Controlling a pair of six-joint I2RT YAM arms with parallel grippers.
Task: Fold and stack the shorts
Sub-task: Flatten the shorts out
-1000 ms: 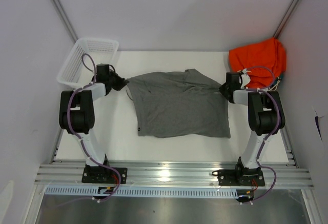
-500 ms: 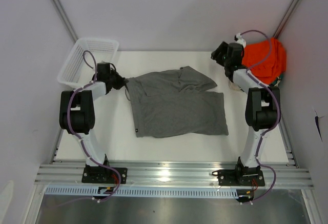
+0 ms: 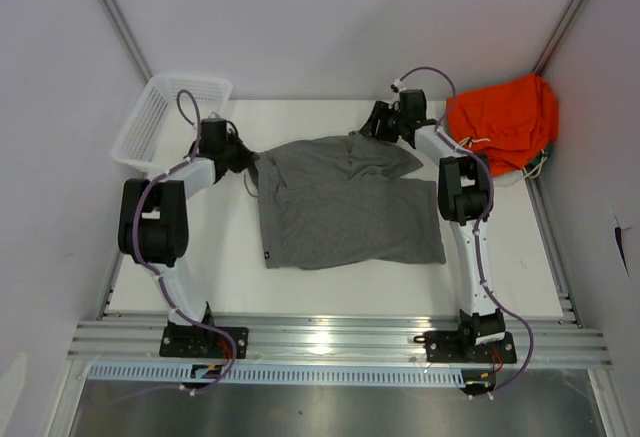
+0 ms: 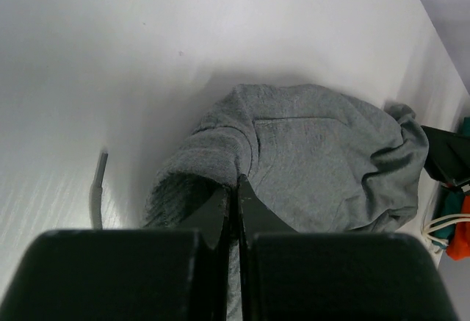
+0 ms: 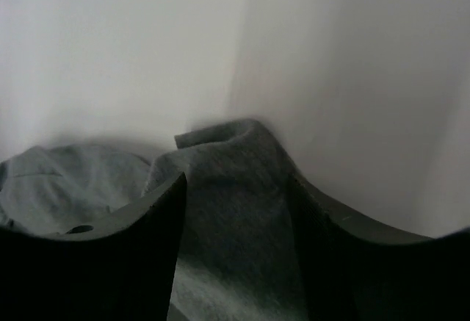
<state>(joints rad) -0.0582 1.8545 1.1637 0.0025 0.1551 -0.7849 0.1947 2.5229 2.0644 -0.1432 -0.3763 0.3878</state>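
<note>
The grey shorts (image 3: 345, 202) lie rumpled in the middle of the white table, with a tiny dark tag (image 3: 270, 252) at the near left hem. My left gripper (image 3: 238, 155) is shut on the shorts' far left corner. In the left wrist view the closed jaws (image 4: 236, 186) pinch a fold of grey cloth (image 4: 323, 152). My right gripper (image 3: 374, 127) is at the shorts' far edge, open. In the right wrist view a raised fold of grey cloth (image 5: 235, 189) lies between its spread fingers (image 5: 158, 203).
A bright orange garment (image 3: 505, 117) with a white drawstring is bunched in the far right corner. A white mesh basket (image 3: 170, 117) stands at the far left. White walls close in the back and both sides.
My right gripper let go of the shorts' right corner, rose and swung back and left to the far edge. The right side of the shorts was left on the table. The left gripper kept its hold.
</note>
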